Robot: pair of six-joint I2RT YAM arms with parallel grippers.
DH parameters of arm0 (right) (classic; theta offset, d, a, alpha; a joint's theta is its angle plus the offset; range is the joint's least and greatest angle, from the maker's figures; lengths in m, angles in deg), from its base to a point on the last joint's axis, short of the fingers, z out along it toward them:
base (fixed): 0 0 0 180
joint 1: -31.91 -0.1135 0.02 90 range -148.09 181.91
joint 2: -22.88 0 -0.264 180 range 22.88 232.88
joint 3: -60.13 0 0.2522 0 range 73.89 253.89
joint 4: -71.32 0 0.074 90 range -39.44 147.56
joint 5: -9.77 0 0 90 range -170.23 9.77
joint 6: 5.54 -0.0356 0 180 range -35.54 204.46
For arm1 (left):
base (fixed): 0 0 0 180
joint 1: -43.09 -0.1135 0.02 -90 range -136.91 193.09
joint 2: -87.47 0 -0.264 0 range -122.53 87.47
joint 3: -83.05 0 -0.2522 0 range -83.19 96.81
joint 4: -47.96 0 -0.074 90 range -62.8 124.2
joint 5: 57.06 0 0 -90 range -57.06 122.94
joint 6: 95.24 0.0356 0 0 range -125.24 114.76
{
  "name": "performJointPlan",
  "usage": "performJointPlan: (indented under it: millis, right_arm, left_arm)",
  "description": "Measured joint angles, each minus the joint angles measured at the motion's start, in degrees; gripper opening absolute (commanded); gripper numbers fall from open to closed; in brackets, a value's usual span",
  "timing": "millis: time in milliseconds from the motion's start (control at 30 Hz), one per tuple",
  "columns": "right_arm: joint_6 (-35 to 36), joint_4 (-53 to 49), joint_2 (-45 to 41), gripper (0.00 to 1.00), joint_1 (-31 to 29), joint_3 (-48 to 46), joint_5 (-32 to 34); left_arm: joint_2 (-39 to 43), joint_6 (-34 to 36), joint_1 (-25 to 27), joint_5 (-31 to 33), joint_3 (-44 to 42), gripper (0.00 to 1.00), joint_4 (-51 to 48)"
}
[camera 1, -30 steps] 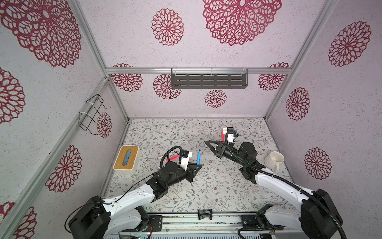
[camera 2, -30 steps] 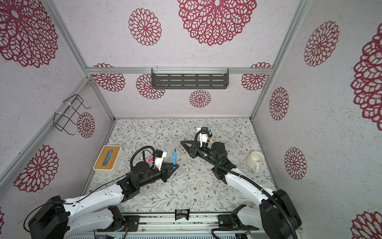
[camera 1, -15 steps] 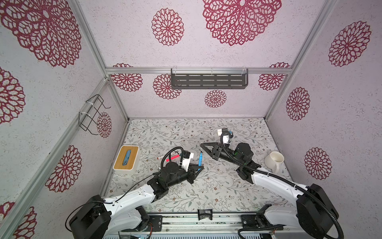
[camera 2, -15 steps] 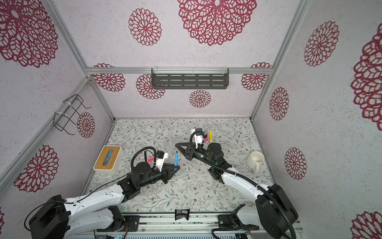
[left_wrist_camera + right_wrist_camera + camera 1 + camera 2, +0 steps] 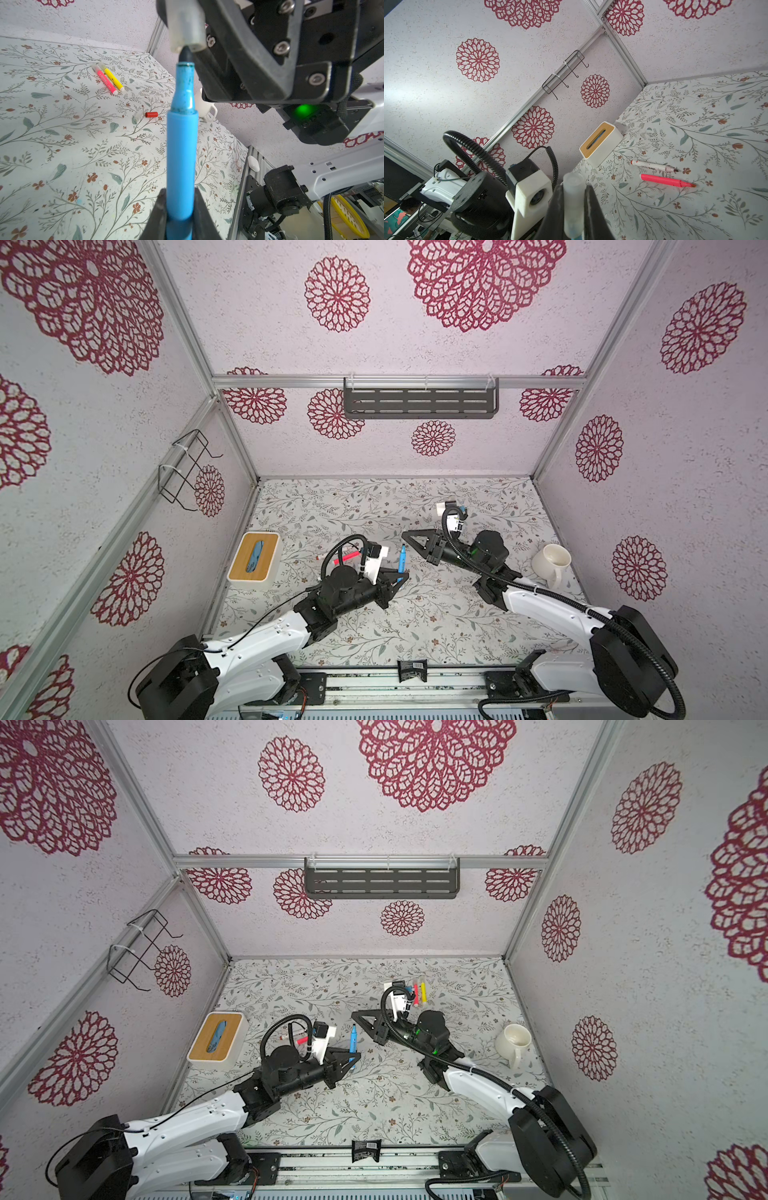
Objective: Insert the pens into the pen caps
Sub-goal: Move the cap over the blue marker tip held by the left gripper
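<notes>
Where the arms meet: above the middle of the floral table [image 5: 436, 614].
Left gripper [image 5: 180, 209]: clamped on the rear of the blue pen [image 5: 181, 145].
Right gripper [image 5: 574, 193]: pinching the clear cap [image 5: 187, 29].
Pen tip [image 5: 185, 55]: at the clear cap's mouth.

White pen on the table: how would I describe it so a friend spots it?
Find the wooden-topped tissue box at the left edge of the floral table. Two uncapped pens lie beside it; the white pen is the one nearer the box. Its neighbour is a solid pink pen, while this one has a white barrel with a red end.
</notes>
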Motion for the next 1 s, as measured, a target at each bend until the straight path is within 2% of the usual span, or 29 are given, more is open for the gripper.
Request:
performJointPlan:
  millis: [467, 667, 800, 900, 1000]
  right_arm:
    - [0.85, 0.66, -1.03, 0.07, -1.62, -2.25, -0.17]
    - [2.84, 0.39, -3.67, 0.12, -2.58, -3.39, 0.66]
    - [4.39, 1.09, -4.44, 0.2, -3.17, -4.61, 1.51]
    - [4.96, 1.01, -5.57, 0.34, -3.54, -5.88, 1.29]
    - [5.75, -2.21, -8.11, 0.54, -4.35, -7.8, 1.33]
  left_arm:
    - [2.01, -0.87, 0.11, -0.09, 0.02, 0.0, -0.98]
    - [3.43, -1.14, 0.46, -0.83, 0.0, 0.0, -0.96]
    - [3.5, -1.79, 0.63, -1.49, 0.0, 0.0, -0.79]
    - [3.5, -1.92, 0.7, -1.66, -0.02, 0.0, -0.2]
    - [3.69, -1.9, 0.7, -1.31, 0.0, 0.0, 1.2]
